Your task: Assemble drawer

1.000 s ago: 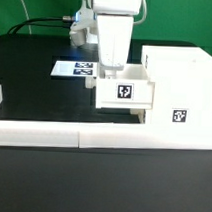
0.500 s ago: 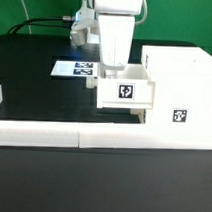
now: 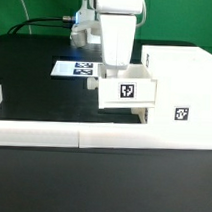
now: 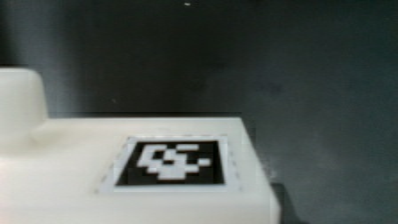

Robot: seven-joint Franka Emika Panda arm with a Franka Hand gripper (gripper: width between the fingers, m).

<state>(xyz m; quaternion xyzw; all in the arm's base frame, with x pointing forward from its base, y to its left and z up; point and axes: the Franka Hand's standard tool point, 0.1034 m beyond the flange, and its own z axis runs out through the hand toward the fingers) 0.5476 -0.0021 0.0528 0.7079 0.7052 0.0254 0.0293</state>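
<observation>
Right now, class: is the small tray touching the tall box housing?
Touching. In the exterior view the tray overlaps the housing at its side with no gap visible; the gripper reaches down into the tray.

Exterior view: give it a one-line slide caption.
Gripper lowered into a tagged white tray beside the drawer housing.

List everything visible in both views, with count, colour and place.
drawer housing: one, white, tagged, at the exterior view's right.
drawer tray: one, white, tagged, knob on its side, partly in the housing, under the gripper.
marker board: one, white, black tags, flat on the table behind.
border wall: one, white, long, along the front.
table: one, black.
gripper: one, white, reaching down into the tray; jaws hidden.
</observation>
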